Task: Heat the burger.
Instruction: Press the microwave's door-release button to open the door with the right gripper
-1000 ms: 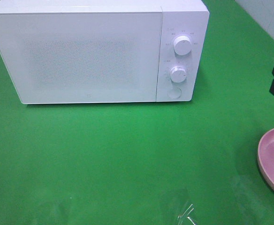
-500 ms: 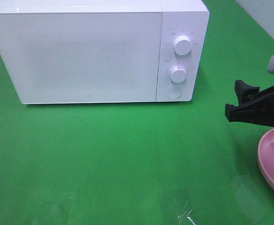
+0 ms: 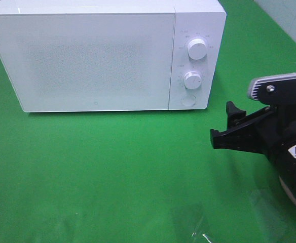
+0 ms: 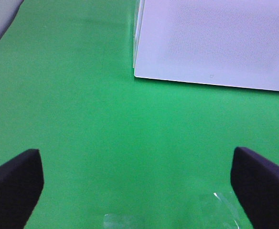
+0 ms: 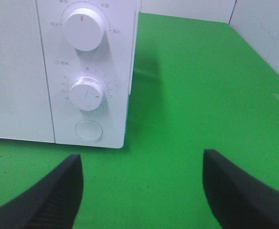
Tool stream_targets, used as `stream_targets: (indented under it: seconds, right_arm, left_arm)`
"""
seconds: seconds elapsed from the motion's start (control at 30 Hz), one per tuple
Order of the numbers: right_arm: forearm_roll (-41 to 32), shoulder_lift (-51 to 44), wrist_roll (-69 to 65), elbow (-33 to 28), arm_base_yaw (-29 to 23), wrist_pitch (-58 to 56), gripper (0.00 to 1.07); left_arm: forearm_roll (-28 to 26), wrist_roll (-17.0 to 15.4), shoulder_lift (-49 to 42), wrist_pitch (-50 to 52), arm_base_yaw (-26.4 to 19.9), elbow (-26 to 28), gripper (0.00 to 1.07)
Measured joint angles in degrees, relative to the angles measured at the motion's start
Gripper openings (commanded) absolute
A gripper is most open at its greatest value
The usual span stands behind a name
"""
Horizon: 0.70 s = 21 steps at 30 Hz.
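Note:
The burger is out of view in every frame. A white microwave [image 3: 97, 61] stands at the back of the green table with its door shut. My right gripper [image 3: 223, 125] is open and empty, low over the cloth to the right of the microwave's front corner, its black fingers [image 3: 231, 110] pointing toward the control panel. The right wrist view shows that gripper [image 5: 139, 191] facing the upper knob [image 5: 83, 28], the lower knob [image 5: 87, 93] and the round button [image 5: 89, 130]. My left gripper [image 4: 137, 188] is open and empty over bare cloth, facing the microwave's left front corner [image 4: 135, 74].
The control panel on the microwave's right side carries two knobs [image 3: 196, 48] and a door button [image 3: 188, 100]. A wrinkled patch of clear film [image 3: 201, 230] lies on the cloth at the front. A pale wall [image 3: 290, 15] borders the table at the back right.
My right arm has come in from the right edge toward the microwave's control panel, still open, and now covers the pink plate that showed earlier. The microwave has not moved.

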State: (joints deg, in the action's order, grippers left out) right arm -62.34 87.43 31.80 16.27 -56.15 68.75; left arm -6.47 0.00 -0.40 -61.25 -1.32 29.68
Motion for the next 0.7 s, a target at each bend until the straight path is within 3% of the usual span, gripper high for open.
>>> stream_targets:
  seconds: [0.3, 0.7]
  right_arm:
    - [-5.2, 4.6, 1.4, 4.9, -3.6, 0.2, 0.71]
    - [-6.2, 7.8, 1.0, 7.2, -3.8, 0.5, 0.71]
  left_arm:
    - [0.0, 0.0, 0.0, 0.0, 0.0, 0.0, 1.00]
    - [0.0, 0.0, 0.0, 0.0, 0.0, 0.0, 1.00]
